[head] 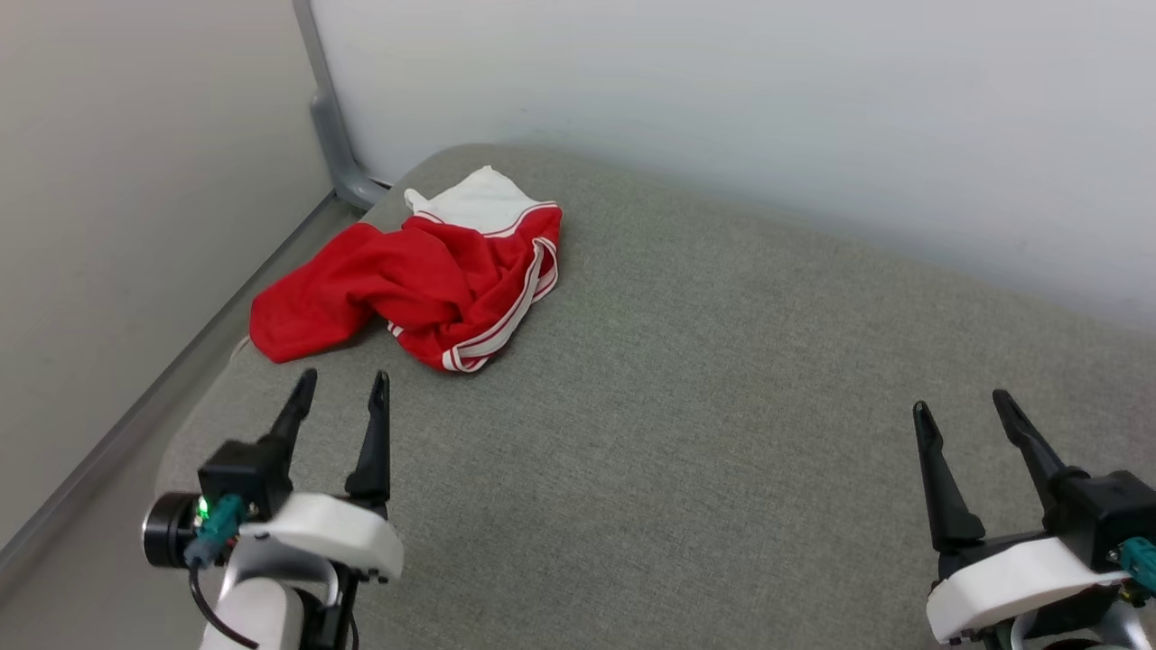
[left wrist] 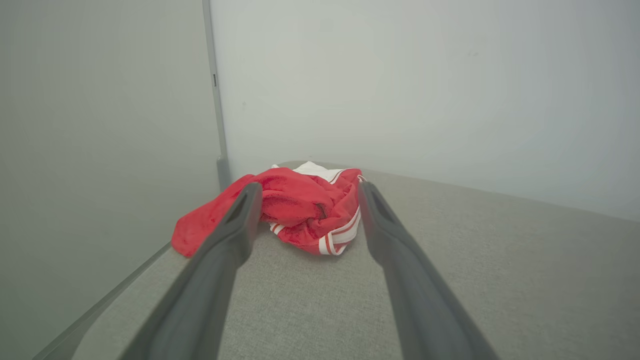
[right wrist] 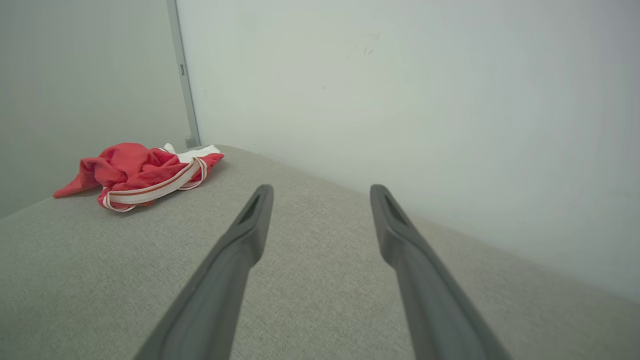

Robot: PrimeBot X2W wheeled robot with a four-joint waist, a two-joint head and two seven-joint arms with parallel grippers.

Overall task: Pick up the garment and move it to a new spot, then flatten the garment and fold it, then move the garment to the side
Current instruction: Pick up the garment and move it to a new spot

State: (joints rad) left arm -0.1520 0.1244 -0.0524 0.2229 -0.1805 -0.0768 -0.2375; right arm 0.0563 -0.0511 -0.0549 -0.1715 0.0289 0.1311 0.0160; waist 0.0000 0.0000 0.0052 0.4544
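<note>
1. The padded grey surface (head: pixel 686 379) took up most of the scene. It carried a single heap of cloth, and no flattened or folded shirt lay anywhere on it.
2. The garment (head: pixel 415 280) lay crumpled at the surface's far left corner, its red body bunched up and nothing gripping it. As I judged it, no step had begun. The pick-up, the move to a new spot, the flattening, the folding and the setting aside were all left to do.
3. The left gripper (head: pixel 345 379) hovered over the surface's near left part. Its jaws were spread wide and empty, with the tips near the heap's closest edge but apart from it.
4. The right gripper (head: pixel 959 402) hung over the surface's near right part. It was also parted and held nothing, and it was well apart from the heap.
5. The head view showed both arms together and the spacing between them across the surface. The left wrist view showed the heap framed between that arm's own fingers (left wrist: pixel 235 235), which suggested it was lined up to reach. The right wrist view showed the heap low and far off, toward the surface's far left corner.
6. The white sleeve (head: pixel 479 199) at the heap's far side was plainest from the head view. The striped trim (head: pixel 506 316) showed best as a loop from the right wrist view.
</note>
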